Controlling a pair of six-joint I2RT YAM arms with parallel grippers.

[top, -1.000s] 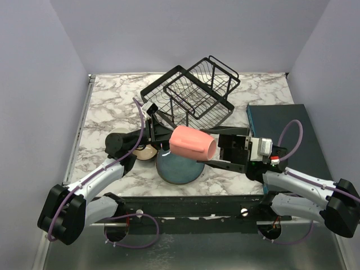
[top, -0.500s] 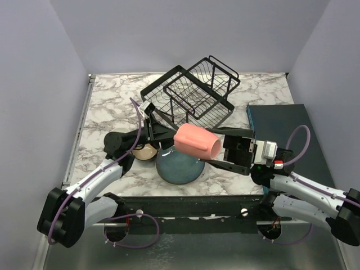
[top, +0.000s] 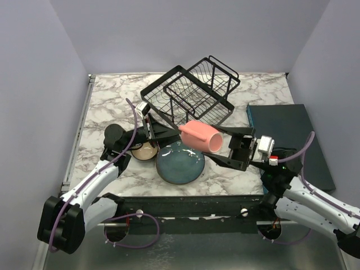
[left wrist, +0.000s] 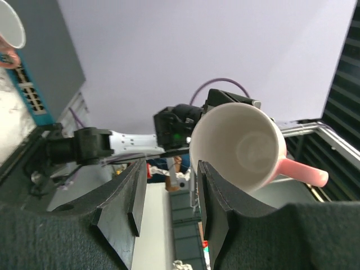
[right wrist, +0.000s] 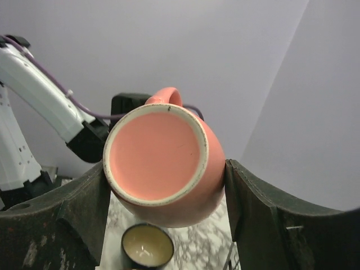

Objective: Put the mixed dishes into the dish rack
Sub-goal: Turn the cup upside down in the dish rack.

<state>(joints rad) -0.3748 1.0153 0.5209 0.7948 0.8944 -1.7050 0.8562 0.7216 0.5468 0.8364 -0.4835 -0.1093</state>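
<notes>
A pink mug hangs on its side above the table, with my right gripper shut on its body. The right wrist view shows the mug's base squeezed between both fingers. My left gripper is open just left of the mug's mouth. The left wrist view looks into the mug's white inside, and the gap at my left gripper holds nothing. Behind the mug stands the black wire dish rack. Under it a dark teal-blue plate lies flat, beside a dark bowl with a tan inside.
A dark teal flat slab lies at the right of the marble table. Purple walls close in the back and both sides. The dark bowl shows below the held mug in the right wrist view.
My right gripper has carried the mug a little right and back toward the rack. The left gripper's jaws have widened slightly and its arm has shifted left.
</notes>
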